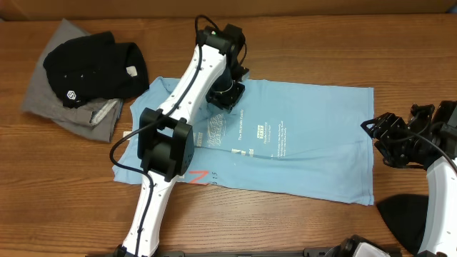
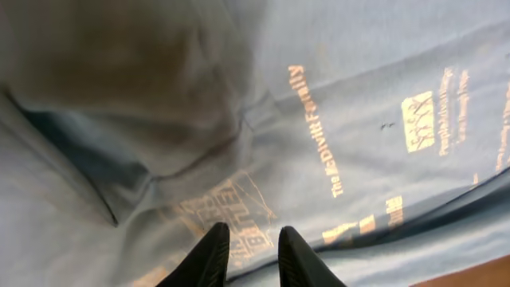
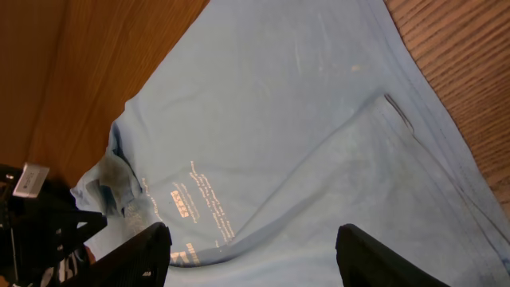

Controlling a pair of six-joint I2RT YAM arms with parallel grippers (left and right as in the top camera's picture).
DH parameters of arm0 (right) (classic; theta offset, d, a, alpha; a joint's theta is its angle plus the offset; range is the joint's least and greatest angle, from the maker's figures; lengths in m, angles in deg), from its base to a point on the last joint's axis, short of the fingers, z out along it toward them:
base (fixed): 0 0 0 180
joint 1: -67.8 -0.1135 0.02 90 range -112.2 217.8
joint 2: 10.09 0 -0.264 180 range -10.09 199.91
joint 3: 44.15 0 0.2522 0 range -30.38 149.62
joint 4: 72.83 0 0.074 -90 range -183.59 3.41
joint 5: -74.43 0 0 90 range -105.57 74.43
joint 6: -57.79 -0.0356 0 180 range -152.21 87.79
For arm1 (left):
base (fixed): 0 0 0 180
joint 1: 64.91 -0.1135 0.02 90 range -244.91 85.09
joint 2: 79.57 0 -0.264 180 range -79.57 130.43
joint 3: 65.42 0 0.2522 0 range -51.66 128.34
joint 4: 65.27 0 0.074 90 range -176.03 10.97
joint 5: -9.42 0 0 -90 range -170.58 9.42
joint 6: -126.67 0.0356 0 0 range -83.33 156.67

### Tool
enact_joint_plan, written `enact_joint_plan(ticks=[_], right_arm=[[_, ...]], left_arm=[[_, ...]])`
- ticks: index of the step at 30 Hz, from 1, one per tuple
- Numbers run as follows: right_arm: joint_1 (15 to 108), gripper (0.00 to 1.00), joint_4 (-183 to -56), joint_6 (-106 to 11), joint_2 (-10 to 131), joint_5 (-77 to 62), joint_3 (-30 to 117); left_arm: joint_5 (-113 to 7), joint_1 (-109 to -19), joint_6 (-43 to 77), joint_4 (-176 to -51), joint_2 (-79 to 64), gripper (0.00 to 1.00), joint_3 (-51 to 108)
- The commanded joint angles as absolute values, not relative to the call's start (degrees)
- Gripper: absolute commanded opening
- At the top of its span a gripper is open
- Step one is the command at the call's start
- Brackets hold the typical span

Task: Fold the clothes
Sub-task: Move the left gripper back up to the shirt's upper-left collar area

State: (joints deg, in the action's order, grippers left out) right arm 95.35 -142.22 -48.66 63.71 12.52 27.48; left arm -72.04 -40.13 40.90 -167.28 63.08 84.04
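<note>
A light blue T-shirt [image 1: 300, 135] with yellow print lies spread on the wooden table, with a long crease across its middle. My left gripper [image 1: 223, 95] is above the shirt's upper left part. In the left wrist view its fingers [image 2: 247, 231] are close together with nothing between them, and the cloth beside them is bunched and raised. My right gripper [image 1: 380, 137] hovers at the shirt's right edge. In the right wrist view its fingers [image 3: 255, 231] are wide apart and empty above the shirt [image 3: 279, 119].
A pile of clothes lies at the back left: a black garment [image 1: 93, 68] on a grey one [image 1: 46, 96]. A dark object [image 1: 403, 218] sits at the front right corner. Bare wooden table [image 1: 285, 221] runs along the front.
</note>
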Motion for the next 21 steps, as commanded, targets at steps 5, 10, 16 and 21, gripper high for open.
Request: enact_joint_plan(ticks=[5, 10, 16, 21], right_arm=[[95.13, 0.7, -141.94, -48.24, 63.21, 12.5, 28.88], [95.13, 0.7, -141.87, -48.22, 63.21, 12.5, 28.88], [95.13, 0.7, -141.79, -48.24, 63.21, 12.5, 28.88], [95.13, 0.7, -141.83, -48.24, 63.21, 12.5, 28.88]], left_arm=[[-82.27, -44.44, 36.44, -164.87, 63.19, 0.39, 85.22], [-80.41, -48.15, 36.44, -158.93, 63.25, 0.39, 83.89], [-77.33, -49.6, 36.5, -153.77, 63.25, 0.42, 80.04], [-74.97, -49.55, 37.14, -152.9, 63.25, 0.46, 79.78]])
